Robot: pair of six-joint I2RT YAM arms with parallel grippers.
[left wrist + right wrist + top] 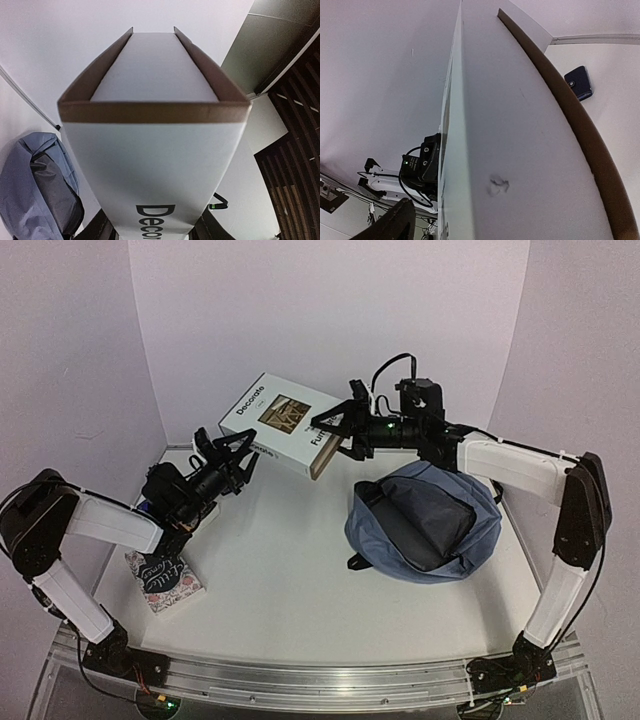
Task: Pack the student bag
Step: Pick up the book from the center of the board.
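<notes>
Surroundings: A patterned notebook (165, 580) lies flat on the table (280, 580) at 8 o'clock from the table centre, beside the left arm. The right wrist view shows a small dark-blue item (579, 82) on the table surface. It is too small to identify.
Obstruction: The right forearm passes above the 12 o'clock edge of the student bag (470, 540). The white book (280, 420) hangs in the air at 11 o'clock from the bag, apart from it.
Bag location: The bag lies on the table at 3 o'clock from the table centre, in front of the right arm.
Bag orientation: The bag lies flat with its mouth facing up and open. The dark grey lining is exposed. The wider extent runs roughly along the 9-to-3 line. A black strap sits at its 10 o'clock edge. The top end cannot be determined.
Book orientation: The book is raised and tilted. The cover lettering "Decorate" faces the top camera. The long axis runs from 10 o'clock down to 4 o'clock.
Left gripper (238, 453): It is clamped on the book's 8 o'clock edge. In the left wrist view the book (155, 165) fills the gap between the fingers.
Right gripper (338, 432): It is closing on the book's 3 o'clock edge. In the right wrist view one finger (390, 225) lies beside the book (520, 150). The other finger is hidden.
</notes>
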